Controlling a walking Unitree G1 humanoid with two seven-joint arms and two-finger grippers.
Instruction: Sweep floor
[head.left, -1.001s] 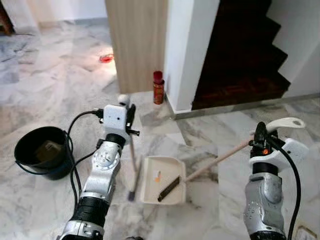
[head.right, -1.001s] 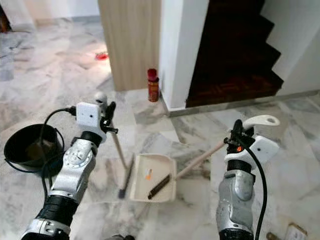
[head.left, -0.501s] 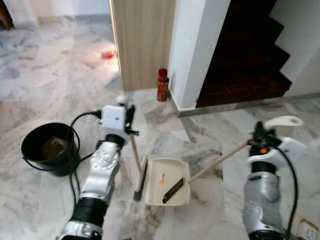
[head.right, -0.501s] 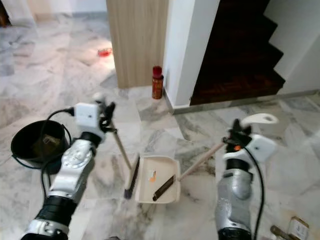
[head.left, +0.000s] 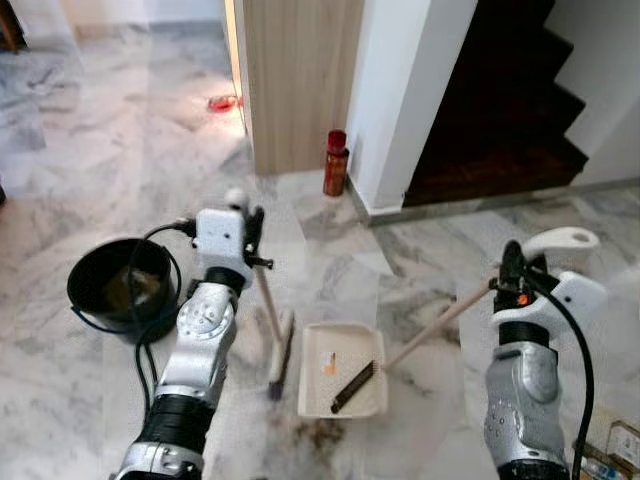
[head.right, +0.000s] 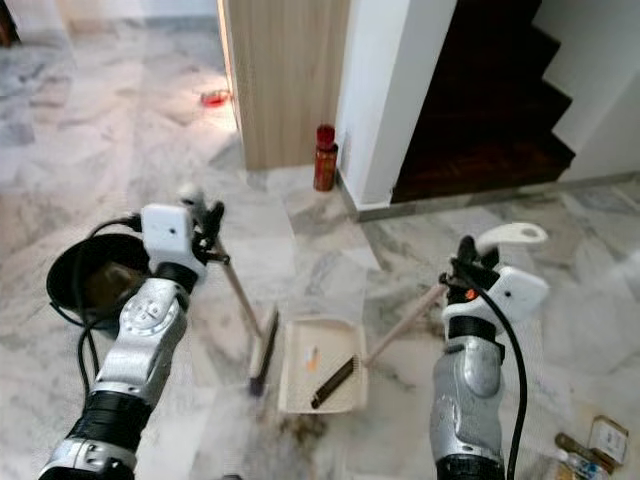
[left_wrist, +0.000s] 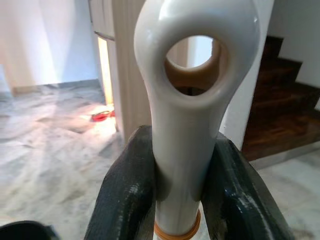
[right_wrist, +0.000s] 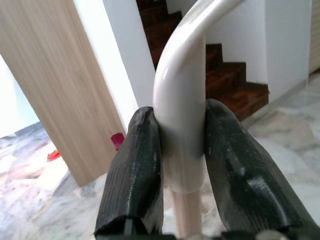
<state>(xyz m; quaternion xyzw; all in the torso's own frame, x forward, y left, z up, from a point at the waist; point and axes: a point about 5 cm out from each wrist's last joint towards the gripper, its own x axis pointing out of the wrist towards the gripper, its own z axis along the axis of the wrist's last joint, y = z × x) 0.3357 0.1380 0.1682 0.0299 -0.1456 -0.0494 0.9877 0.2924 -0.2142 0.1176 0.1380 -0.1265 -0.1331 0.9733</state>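
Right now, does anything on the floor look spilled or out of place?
Yes. A dark patch of dirt lies on the marble floor just at the near edge of the dustpan, not yet inside it. Farther off, a red scrap lies alone.

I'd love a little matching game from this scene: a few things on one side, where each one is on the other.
Things:
1. broom
2. dustpan
3. bucket
4. red bottle

Places:
A. by the white wall corner
B. handle in the right gripper
C. floor, on the robot's left
D. handle in the left gripper

Pairs: 1-D, 2-B, 3-C, 4-A
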